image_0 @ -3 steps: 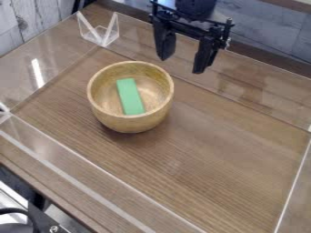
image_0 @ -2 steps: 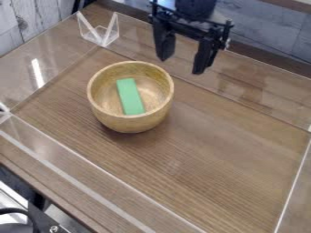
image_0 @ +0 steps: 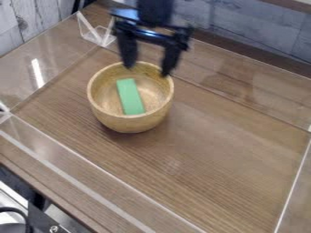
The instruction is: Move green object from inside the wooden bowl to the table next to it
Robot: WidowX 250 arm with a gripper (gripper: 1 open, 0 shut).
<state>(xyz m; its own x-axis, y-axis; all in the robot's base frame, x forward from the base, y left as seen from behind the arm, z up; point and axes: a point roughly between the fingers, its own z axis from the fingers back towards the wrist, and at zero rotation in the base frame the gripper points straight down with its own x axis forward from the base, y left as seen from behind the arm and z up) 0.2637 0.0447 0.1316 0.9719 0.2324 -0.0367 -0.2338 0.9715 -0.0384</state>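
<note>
At the far left, the clear plastic wall (image_0: 27, 136) ran along the edge of the table (image_0: 206, 155), close to the wooden bowl (image_0: 131, 96), so that side offered little room. The green object (image_0: 129, 96) lay flat inside the bowl, slightly angled, touched by nothing.

Above the bowl's far rim hung the gripper (image_0: 147, 60), jaws spread wide and empty. A moment earlier it had stood well off to the right, over bare tabletop; it had since swung left and now sat over the back of the bowl. That read as the approach for the pick, with the descent not yet begun. The motion blurred the fingers, so whether their tips had dropped below the rim was hard to say; they probably had not.

To the right of the bowl lay a broad stretch of open table, the natural place to set the block down, ending at the right plastic wall (image_0: 295, 177).
</note>
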